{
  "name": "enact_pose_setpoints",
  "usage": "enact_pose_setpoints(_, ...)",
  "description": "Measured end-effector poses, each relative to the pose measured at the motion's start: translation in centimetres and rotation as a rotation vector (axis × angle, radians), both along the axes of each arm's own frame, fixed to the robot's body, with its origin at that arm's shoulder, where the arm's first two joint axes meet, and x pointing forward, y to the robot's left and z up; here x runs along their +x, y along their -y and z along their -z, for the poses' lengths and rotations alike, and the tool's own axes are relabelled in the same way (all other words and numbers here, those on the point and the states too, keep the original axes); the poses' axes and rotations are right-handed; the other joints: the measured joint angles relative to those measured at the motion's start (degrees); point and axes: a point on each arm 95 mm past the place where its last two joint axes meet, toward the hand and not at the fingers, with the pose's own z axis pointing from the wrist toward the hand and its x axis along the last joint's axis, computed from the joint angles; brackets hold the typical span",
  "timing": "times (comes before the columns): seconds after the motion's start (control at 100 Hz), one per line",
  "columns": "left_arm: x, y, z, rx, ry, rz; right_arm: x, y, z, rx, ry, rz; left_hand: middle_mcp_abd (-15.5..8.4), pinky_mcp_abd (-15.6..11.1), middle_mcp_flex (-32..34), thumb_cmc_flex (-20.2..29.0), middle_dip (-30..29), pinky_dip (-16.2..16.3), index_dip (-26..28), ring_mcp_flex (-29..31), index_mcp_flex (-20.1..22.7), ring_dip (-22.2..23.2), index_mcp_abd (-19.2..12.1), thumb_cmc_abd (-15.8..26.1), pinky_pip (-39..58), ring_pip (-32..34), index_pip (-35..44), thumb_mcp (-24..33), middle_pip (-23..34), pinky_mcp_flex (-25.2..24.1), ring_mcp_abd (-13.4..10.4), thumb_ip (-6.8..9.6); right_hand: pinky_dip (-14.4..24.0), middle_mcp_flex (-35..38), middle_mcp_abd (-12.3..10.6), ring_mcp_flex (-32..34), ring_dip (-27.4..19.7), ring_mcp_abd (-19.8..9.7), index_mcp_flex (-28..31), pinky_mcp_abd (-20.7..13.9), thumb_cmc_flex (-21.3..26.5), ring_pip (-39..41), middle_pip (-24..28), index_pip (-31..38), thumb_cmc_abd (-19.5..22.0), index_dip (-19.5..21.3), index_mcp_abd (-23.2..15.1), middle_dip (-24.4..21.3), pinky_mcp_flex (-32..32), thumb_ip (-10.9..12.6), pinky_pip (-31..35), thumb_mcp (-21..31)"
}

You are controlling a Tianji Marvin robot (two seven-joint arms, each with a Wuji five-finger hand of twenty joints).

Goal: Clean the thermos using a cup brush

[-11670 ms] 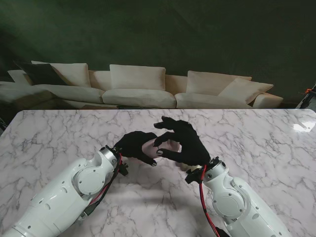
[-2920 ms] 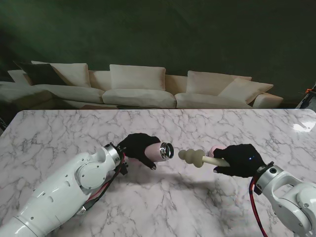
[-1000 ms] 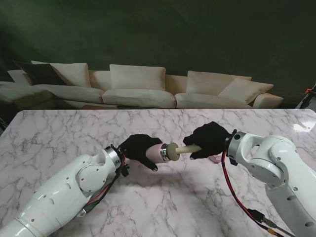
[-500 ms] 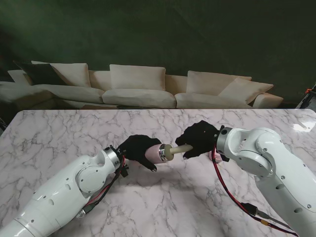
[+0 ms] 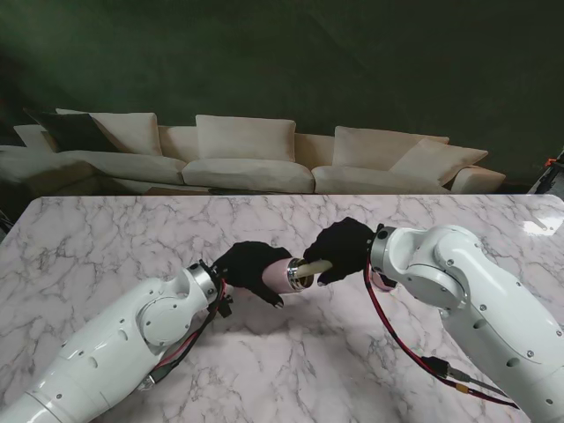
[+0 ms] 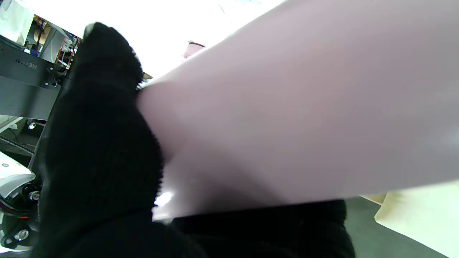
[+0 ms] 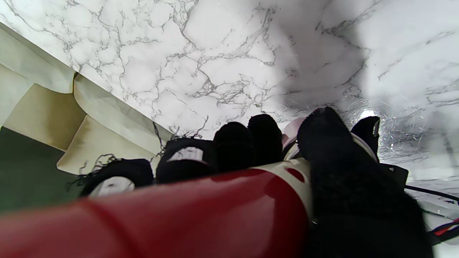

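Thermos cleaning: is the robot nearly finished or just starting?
Midway, I think. Done: the left hand holds the pink steel-rimmed thermos sideways, and the right hand grips the cream cup brush. Now: its head is hidden inside the mouth. Left: scrubbing, then pulling it out.

The stand view is sharp and evenly lit from overhead, with a dim dark-green wall behind. Soft shadows of both arms fall on the marble desk (image 5: 106, 238), and a bright glare patch sits at its far right corner. The left wrist view is blown out white along its table side, and the pink thermos (image 6: 304, 107) is a close, defocused blur. In the right wrist view the red brush handle (image 7: 179, 215) is smeared out of focus.
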Motion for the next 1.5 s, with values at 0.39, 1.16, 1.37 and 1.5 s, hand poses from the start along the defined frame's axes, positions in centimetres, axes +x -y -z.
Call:
enact_pose_setpoints(0.39,-0.1,0.4,-0.3,-0.013,0.003,0.002,-1.0,0.6,-0.5,-0.035,0.180,-0.055,0.3,0.0,0.0,0.0,0.0,0.0,-0.1,0.1,-0.1,0.1,0.6,0.0,0.7,0.5,-0.3,0.6,0.0,0.2,0.0,-0.02,-1.1,-15.6,-1.2,-6.3,-10.4,-2.1,-6.1,-0.4,-19.4,-28.9,-21.8,-20.5,2.6,-0.4,-4.5,-10.8,-20.3,5.3,-15.4,8.7)
enact_pose_setpoints(1.16,-0.1,0.3,-0.8,-0.026,0.016,-0.006,-4.9,4.3,-3.2,-0.008,0.267,0.032,0.3,0.0,0.0,0.0,0.0,0.0,-0.1,0.1,-0.1,0.1,0.6,0.0,0.7,0.5,-0.3,0.6,0.0,0.2,0.0,-0.03,-6.7,-33.8,3.6,-20.9,-22.4,6.1,-15.4,1.5,-16.8,-53.8,-30.3,-29.6,3.2,-3.4,0.5,-19.8,-28.5,5.9,-28.5,4.7)
enact_pose_setpoints(1.37,-0.2,0.3,-0.8,-0.022,0.009,-0.005,-4.4,3.8,-2.1,0.029,0.235,0.039,0.3,0.0,0.0,0.0,0.0,0.0,-0.1,0.1,-0.1,0.7,0.6,0.0,0.8,0.6,-0.3,0.6,0.0,0.2,0.0,-0.03,-5.6,-18.0,1.5,-7.6,-12.2,1.6,-11.1,-4.2,-4.0,-39.4,-25.8,-17.0,-0.8,-11.0,0.9,-16.5,-15.4,1.6,-17.4,10.0)
enact_pose_setpoints(1.5,-0.2,0.2,-0.7,-0.019,0.005,-0.009,-4.0,3.3,-1.7,0.088,0.194,0.039,0.3,0.0,0.0,0.0,0.0,0.0,-0.1,0.1,-0.1,0.8,0.6,0.0,0.8,0.7,-0.3,0.6,0.0,0.2,0.0,-0.03,-5.6,-9.5,1.4,-2.5,-8.8,1.4,-7.6,-5.3,-2.8,-32.8,-22.6,-14.6,-4.8,-14.2,1.7,-12.6,-9.9,-0.7,-13.9,10.0)
